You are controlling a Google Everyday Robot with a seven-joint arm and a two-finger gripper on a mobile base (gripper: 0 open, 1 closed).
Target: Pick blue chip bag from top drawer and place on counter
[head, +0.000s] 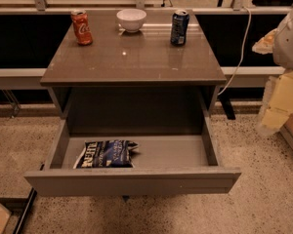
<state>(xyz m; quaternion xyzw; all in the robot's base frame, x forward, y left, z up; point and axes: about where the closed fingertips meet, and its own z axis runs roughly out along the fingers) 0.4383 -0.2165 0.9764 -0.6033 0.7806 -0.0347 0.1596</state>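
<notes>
Bag first: the blue chip bag (107, 154) lies crumpled on the floor of the top drawer (132, 180), in its left half, close behind the front panel, with the white lettering facing up. Nothing touches it. The drawer stands pulled well out of the cabinet, so the opening part needs no doing and the bag is reachable from above.

Above it, the tabletop (136, 60) is where the bag has to end up. Along its far edge stand an orange soda can (81, 27) on the left, a white bowl (131, 19) in the middle and a dark blue soda can (179, 27) on the right. The near and middle stretch of the slab is bare and looks the likely place to set the bag down.

The claw (278, 104) hangs at the right edge of the view, beside the cabinet and well apart from the bag. It holds nothing that I can see, and whether it is wide or narrow I cannot tell.

By my reckoning the task is at its very start: reaching into the drawer, gripping the bag, lifting it clear and placing it on the tabletop are all left to do.
</notes>
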